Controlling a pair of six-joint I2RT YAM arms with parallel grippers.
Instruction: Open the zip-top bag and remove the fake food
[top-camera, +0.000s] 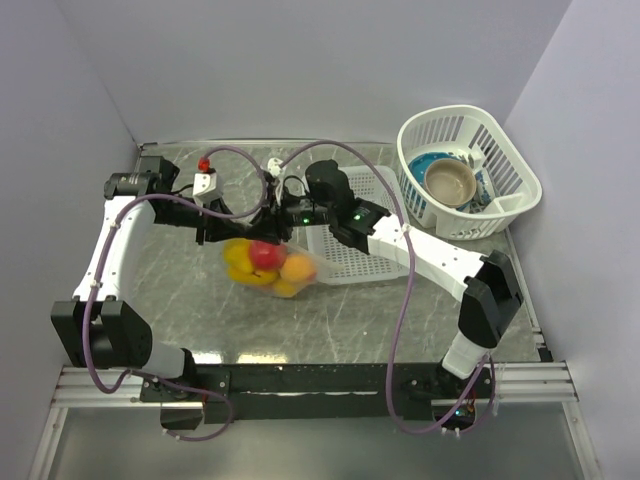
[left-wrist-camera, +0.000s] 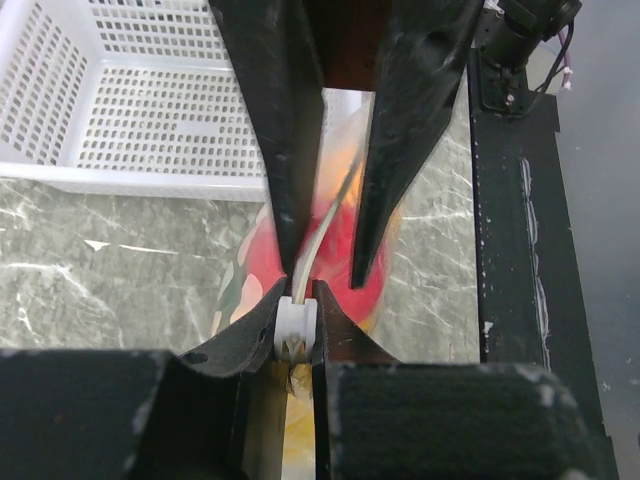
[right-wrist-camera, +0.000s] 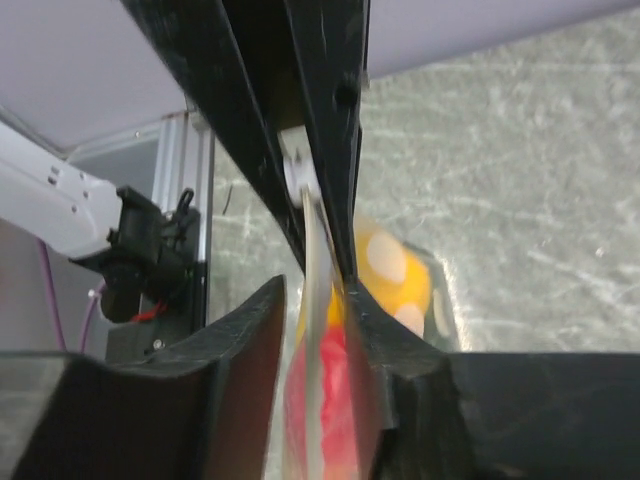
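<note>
Left wrist view: left gripper (left-wrist-camera: 297, 318) clamps the zip-top bag (left-wrist-camera: 318, 240) by its strip; right gripper (left-wrist-camera: 325, 275) straddles it ahead, grip unclear. Confirm both holds, then part evenly

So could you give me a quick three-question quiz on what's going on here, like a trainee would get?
1. True or false: the fake food is already out of the zip-top bag.
2. What does the left gripper pinch? A) the bag's white zip strip B) a spoon C) nothing
3. Where does the brown bowl sit?
Key: 1 false, it is inside the bag. 2 A. 3 in the oval white basket at the far right.
</note>
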